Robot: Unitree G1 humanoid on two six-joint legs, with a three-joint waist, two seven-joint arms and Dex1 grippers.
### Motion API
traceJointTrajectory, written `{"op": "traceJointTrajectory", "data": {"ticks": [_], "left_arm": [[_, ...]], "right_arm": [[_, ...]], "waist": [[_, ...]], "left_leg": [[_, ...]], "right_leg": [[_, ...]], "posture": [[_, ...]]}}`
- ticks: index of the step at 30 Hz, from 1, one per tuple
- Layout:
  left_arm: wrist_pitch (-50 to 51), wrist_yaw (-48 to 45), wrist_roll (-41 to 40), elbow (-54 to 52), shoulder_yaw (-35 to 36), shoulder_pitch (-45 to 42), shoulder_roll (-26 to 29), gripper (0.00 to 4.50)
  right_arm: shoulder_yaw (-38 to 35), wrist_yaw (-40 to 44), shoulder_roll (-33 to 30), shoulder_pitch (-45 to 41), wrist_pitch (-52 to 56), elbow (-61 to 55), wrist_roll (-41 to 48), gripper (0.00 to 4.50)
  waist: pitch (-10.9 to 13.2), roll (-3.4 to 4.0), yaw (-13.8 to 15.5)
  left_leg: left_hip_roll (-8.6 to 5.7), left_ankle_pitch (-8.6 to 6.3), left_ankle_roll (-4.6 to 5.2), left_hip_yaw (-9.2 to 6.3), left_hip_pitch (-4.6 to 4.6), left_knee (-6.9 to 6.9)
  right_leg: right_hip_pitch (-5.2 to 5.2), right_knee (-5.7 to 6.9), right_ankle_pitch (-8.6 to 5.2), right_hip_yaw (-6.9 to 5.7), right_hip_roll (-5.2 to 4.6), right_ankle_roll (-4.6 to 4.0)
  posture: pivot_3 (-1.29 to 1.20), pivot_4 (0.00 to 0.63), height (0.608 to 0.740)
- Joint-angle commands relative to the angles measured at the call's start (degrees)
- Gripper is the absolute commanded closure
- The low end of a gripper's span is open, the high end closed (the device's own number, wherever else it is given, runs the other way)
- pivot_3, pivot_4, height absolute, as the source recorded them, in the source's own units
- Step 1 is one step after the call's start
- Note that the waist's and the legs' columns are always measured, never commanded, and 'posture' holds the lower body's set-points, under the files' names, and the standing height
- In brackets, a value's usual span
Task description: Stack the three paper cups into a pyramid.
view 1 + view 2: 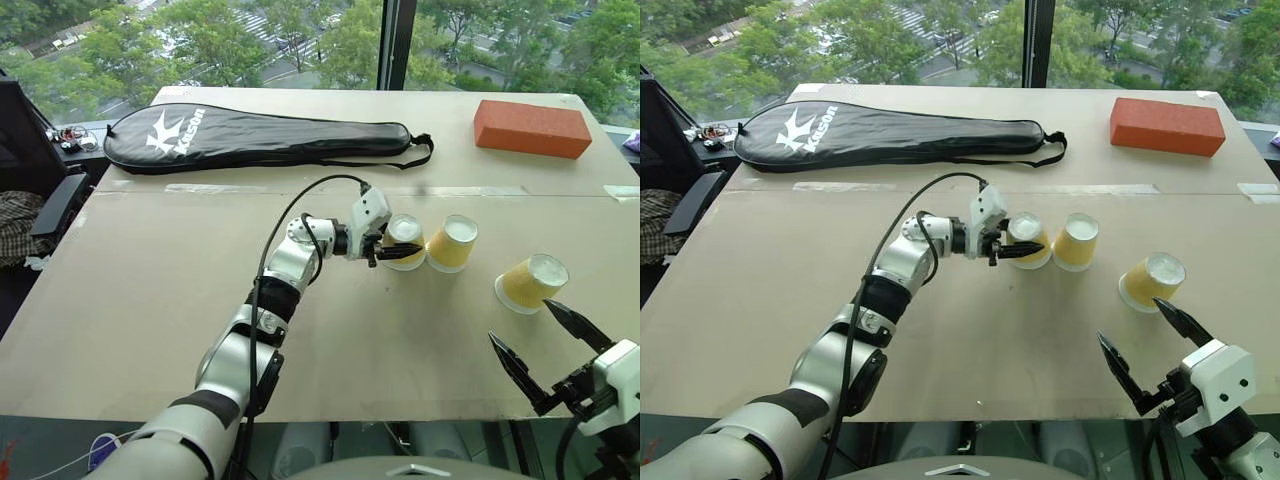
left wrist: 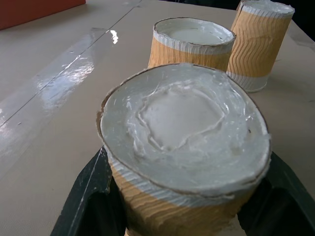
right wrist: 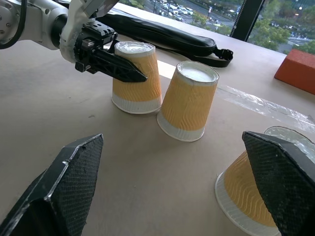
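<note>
Left eye view shows the pyramid not yet built: all three paper cups sit upside down on the table (image 1: 150,300), none resting on another. The first cup (image 1: 404,240) is clenched between the black fingers of the left gripper (image 1: 398,251), near the middle of the table. The second cup (image 1: 452,243) stands just beside it, toward the right edge; in the right wrist view the two seem close to touching at their rims, though I cannot tell if they do. That pair could serve as the base, in my judgement. The third cup (image 1: 531,282) stands apart, nearer the right edge and the front. The right gripper (image 1: 548,345) waits just in front of it with its fingers spread wide, grasping nothing. What is left, as I judge it: settle the two base cups, then lift the third onto them.

Counted: three cups, two grippers, one orange brick (image 1: 531,127) by the far right corner, and one black racket bag (image 1: 260,136) along the far edge.
</note>
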Motion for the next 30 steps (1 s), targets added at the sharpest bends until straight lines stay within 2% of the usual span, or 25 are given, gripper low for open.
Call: {"op": "traceJointTrajectory", "data": {"ticks": [1,3,4,5,13,19,26,30], "left_arm": [[0.4,-0.5,0.4,-0.3,-0.6,-0.2,-0.8,1.39],[0.9,-1.9,-0.2,-1.4,-0.6,0.2,-0.7,0.75],[1.3,-2.0,-0.5,-2.5,-0.5,0.7,-0.5,0.16],[1.6,-2.2,-0.7,-3.6,-0.4,1.1,-0.2,0.07],[9.8,-1.7,-4.1,-16.9,1.4,6.2,3.8,0.07],[16.5,-2.3,-9.0,-31.3,4.9,13.8,11.4,0.07],[27.2,-10.9,-25.6,-53.4,9.9,24.7,22.9,0.07],[31.3,-12.3,-32.9,-61.4,12.4,28.4,27.5,0.07]], "right_arm": [[-2.0,-1.4,-0.5,-0.4,0.5,-2.6,0.3,0.00],[-2.1,-2.0,-0.6,-0.8,1.0,-2.8,0.2,0.00],[-2.1,-2.8,-0.6,-1.6,1.8,-2.6,-0.2,0.00],[-2.0,-3.6,-0.7,-2.3,2.5,-2.5,-0.6,0.00],[-2.1,-12.3,-1.5,-11.2,15.4,0.3,-4.0,0.00],[-1.8,-17.9,-1.3,-21.9,21.8,7.2,-6.0,0.00],[-2.8,-17.8,-1.2,-25.8,23.9,12.0,-4.5,0.00],[-3.3,-16.6,-1.5,-27.2,24.0,15.3,-3.2,0.00]], "waist": [[0.0,0.00,0.0],[0.0,0.00,0.0],[0.0,0.00,0.0],[0.0,-0.01,-0.1],[0.0,0.03,-0.1],[0.0,0.13,-0.2],[0.0,0.21,0.0],[-0.1,0.22,-0.2]], "left_leg": [[0.00,0.00,0.00,0.00,0.00,0.00],[-0.01,0.00,0.00,0.01,0.00,0.00],[-0.02,0.00,0.00,0.01,0.00,0.00],[-0.02,0.00,0.00,0.00,0.00,0.00],[0.07,0.00,0.00,-0.02,0.03,-0.01],[0.11,0.00,0.00,0.03,0.05,-0.03],[0.19,0.00,0.00,-0.02,0.01,-0.09],[0.16,0.00,0.00,0.08,0.08,-0.07]], "right_leg": [[0.00,0.00,0.00,0.00,0.00,0.00],[0.00,0.00,0.00,0.01,-0.01,0.00],[0.00,0.00,0.00,0.01,0.00,0.00],[0.00,0.00,0.00,0.00,0.00,0.00],[-0.02,0.04,0.12,-0.01,0.05,-0.19],[-0.02,0.05,0.13,0.09,0.02,-0.22],[-0.05,0.03,0.12,0.01,0.01,-0.23],[0.00,0.03,0.11,0.10,-0.06,-0.22]], "posture": [[0.00,0.150,0.740],[0.00,0.150,0.740],[0.00,0.150,0.740],[0.00,0.150,0.740],[0.00,0.150,0.740],[0.00,0.150,0.740],[0.00,0.150,0.740],[0.00,0.150,0.740]]}}
